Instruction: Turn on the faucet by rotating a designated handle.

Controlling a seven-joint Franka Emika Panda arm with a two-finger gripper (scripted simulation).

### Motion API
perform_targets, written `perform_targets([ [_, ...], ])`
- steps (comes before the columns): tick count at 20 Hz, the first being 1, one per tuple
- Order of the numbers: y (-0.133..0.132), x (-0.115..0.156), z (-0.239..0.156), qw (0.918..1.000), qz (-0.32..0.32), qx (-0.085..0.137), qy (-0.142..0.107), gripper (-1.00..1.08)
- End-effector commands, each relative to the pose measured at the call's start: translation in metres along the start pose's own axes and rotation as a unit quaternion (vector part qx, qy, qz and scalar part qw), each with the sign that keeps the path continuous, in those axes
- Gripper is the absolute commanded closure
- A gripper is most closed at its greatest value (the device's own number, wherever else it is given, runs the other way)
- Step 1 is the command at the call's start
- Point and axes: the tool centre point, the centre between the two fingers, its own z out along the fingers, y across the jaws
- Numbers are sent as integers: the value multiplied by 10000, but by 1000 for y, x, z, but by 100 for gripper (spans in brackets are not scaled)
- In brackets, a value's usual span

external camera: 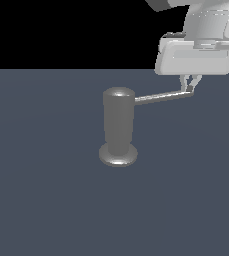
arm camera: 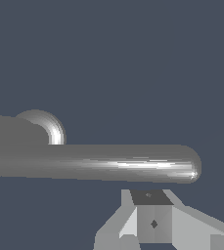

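The faucet (external camera: 119, 122) is a glossy grey upright cylinder on a round disc foot, in the middle of the exterior view. Its handle (external camera: 161, 96), a thin grey rod, sticks out from the cylinder's top toward the exterior view's right. My gripper (external camera: 189, 89) hangs down at the rod's rounded tip, with its fingers drawn together and nothing between them. In the wrist view the handle (arm camera: 123, 164) lies across the picture, and the faucet's disc foot (arm camera: 52, 128) shows behind it. The gripper (arm camera: 153, 217) sits just beside the rod near its tip (arm camera: 194, 166); contact is unclear.
The faucet stands on a flat dark blue-grey floor (external camera: 46, 200). The arm's white hand body (external camera: 196, 55) hangs over the handle's end at the exterior view's upper right.
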Motion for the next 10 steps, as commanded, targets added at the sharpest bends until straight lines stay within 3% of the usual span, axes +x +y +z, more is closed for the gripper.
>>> perform_targets([
  [1,-7,13,4,10000,-53,4,-12,108],
  [10,-9,42,8,10000,-17,6,-40,108],
])
